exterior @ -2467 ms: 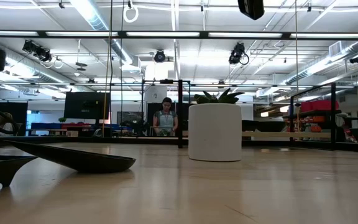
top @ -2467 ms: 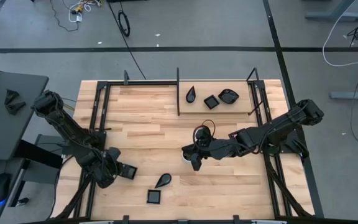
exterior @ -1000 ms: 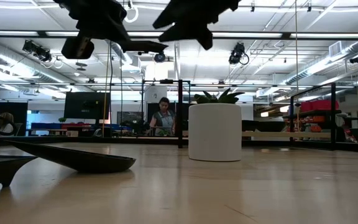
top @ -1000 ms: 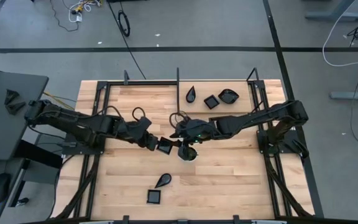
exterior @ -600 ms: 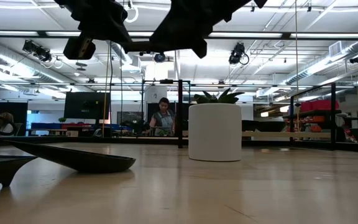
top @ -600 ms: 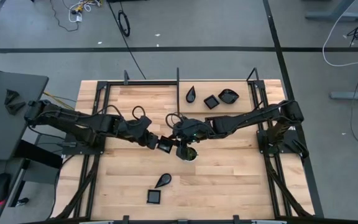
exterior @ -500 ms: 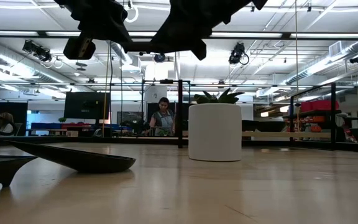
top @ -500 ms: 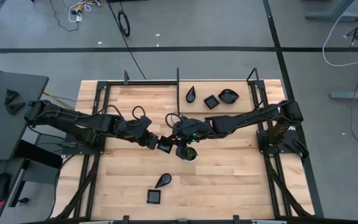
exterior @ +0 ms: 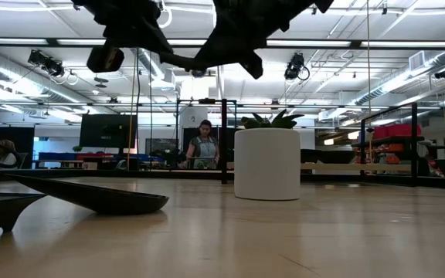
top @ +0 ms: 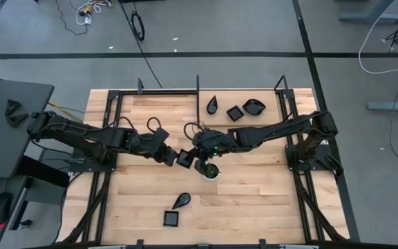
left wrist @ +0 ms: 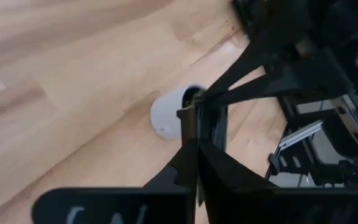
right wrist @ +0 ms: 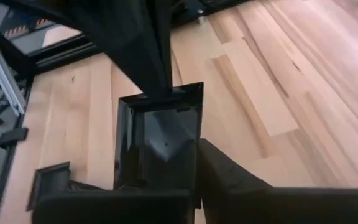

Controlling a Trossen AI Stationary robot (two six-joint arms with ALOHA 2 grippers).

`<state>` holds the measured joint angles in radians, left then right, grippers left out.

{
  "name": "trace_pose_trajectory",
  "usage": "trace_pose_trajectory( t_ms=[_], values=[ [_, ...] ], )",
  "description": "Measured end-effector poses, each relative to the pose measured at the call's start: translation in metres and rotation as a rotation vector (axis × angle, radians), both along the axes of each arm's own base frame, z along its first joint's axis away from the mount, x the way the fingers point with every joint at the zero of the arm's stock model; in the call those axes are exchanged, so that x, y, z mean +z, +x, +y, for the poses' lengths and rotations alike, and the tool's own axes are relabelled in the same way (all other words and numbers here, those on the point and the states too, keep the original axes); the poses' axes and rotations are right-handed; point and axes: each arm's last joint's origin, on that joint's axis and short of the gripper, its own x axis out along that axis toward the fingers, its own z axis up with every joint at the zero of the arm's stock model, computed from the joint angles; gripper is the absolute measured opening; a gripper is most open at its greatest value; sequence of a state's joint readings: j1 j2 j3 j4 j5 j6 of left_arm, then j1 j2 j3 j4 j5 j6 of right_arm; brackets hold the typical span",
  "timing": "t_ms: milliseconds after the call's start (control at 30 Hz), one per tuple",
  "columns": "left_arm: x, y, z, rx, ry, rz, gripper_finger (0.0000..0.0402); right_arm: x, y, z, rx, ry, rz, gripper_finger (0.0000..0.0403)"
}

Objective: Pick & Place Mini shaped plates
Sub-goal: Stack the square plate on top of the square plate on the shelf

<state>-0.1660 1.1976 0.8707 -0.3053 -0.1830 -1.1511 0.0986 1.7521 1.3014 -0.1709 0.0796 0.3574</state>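
A black square mini plate hangs above the table's middle between my two grippers. My left gripper reaches in from the table's left and is shut on it. My right gripper reaches in from the right and is shut on its other side. In the right wrist view the plate shows its glossy inside. In the left wrist view the plate shows edge-on. Both grippers, left and right, hang high in the low view. More plates lie on the table: three at the far edge and two near the front. My left gripper pinches the plate's left rim between its two fingers. They come from the table's left, slanting down. The plate is lifted clear of the table. My right gripper has the plate's right side; one finger lies along that edge. The plate hides the other finger. The fingers come from the table's right, slanting down.
A small white cup with a green inside stands on the table just below and right of the two grippers, also the white cup. A black frame with upright posts borders the table. A person sits in the room beyond.
My right gripper has moved a little toward the left gripper and shut on the square plate's right side. The left gripper has kept its hold, and the plate has stayed in the air between them.
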Motion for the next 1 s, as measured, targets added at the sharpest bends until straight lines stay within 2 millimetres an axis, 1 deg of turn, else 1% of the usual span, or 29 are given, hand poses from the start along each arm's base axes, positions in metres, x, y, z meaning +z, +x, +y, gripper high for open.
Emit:
trace_pose_trajectory(
  t_ms=[67,133,233,333,433,533,600,700,833,1000],
  values=[
    [0.002,0.001,0.002,0.008,0.012,-0.022,0.0028,0.003,-0.005,-0.006,-0.028,0.023,0.029,0.0007],
    [0.002,0.002,0.005,0.019,0.02,-0.027,0.0046,0.005,-0.013,-0.015,-0.053,0.031,0.097,0.0004],
    [0.002,0.002,0.009,0.044,0.029,-0.024,0.0075,0.012,-0.032,-0.036,-0.103,0.032,0.201,0.0005],
    [0.002,0.003,0.016,0.07,0.063,-0.022,0.0099,0.018,-0.053,-0.066,-0.148,-0.005,0.305,0.0005],
    [0.002,0.003,0.025,0.095,0.11,-0.017,0.0114,0.016,-0.076,-0.103,-0.238,-0.01,0.364,0.0004],
    [0.002,0.004,0.037,0.132,0.132,-0.01,0.0122,0.008,-0.103,-0.138,-0.364,0.007,0.382,0.0005],
    [0.002,0.003,0.045,0.161,0.139,-0.007,0.0123,-0.003,-0.12,-0.155,-0.459,0.039,0.382,0.0005],
    [0.002,0.003,0.058,0.208,0.14,-0.003,0.0123,-0.017,-0.143,-0.174,-0.585,0.092,0.341,0.0005],
    [0.002,0.001,0.073,0.266,0.143,0.002,0.0124,-0.029,-0.169,-0.188,-0.704,0.126,0.292,0.0005],
    [0.002,-0.002,0.09,0.337,0.143,0.008,0.0124,-0.035,-0.184,-0.198,-0.752,0.141,0.238,0.0004]
  ],
)
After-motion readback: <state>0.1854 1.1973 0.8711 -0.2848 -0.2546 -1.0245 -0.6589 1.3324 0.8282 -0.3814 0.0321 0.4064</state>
